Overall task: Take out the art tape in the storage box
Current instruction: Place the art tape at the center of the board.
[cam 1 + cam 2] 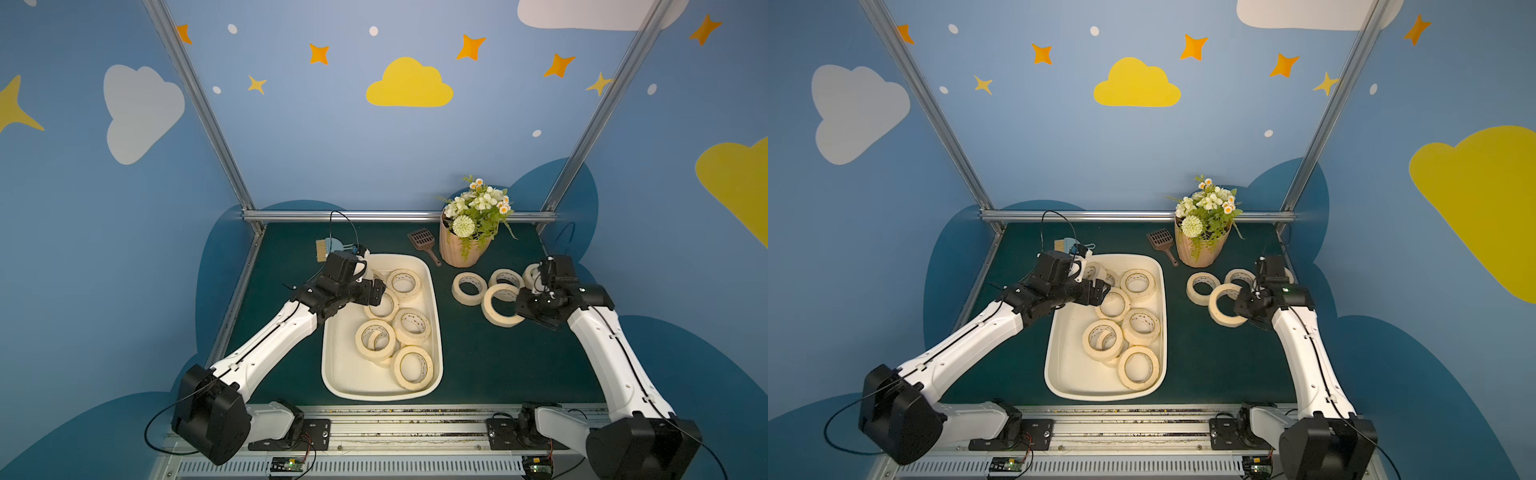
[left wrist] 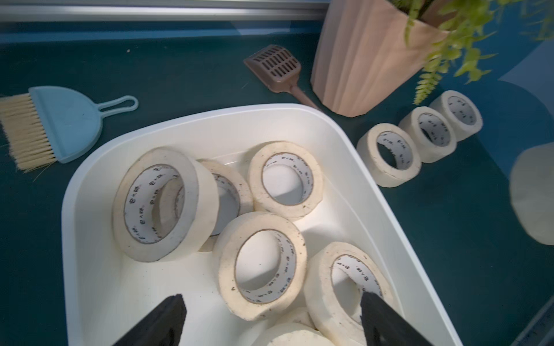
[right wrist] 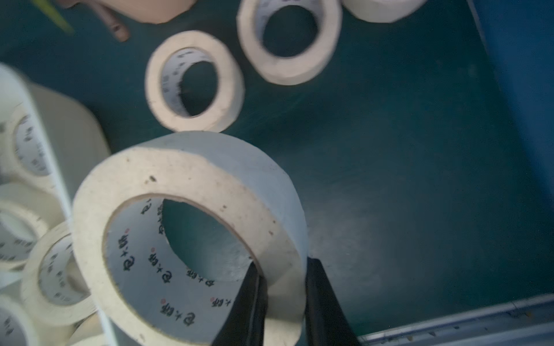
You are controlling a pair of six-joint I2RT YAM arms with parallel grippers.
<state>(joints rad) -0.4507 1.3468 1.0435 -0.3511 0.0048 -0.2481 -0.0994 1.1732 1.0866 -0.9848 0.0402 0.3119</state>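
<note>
Art tape rolls (image 1: 411,386) lay along the storage box (image 1: 343,374), from its near end to its far end. The left gripper (image 2: 271,299) hung spread wide and empty over the far rolls, with most at its five o'clock. The right gripper (image 3: 283,265) pinched the wall of one roll (image 3: 180,170), whose ring sat at its nine o'clock. Three loose rolls (image 2: 368,161) lay between ten and twelve.

The storage box (image 1: 345,374) sits in the middle of the counter (image 1: 478,365) with art tape (image 1: 417,341) in it. More rolls (image 1: 457,293) lie on the counter to its right. The flower pot (image 1: 455,249) stands behind those, with the scoop (image 1: 422,238) just left of it.
</note>
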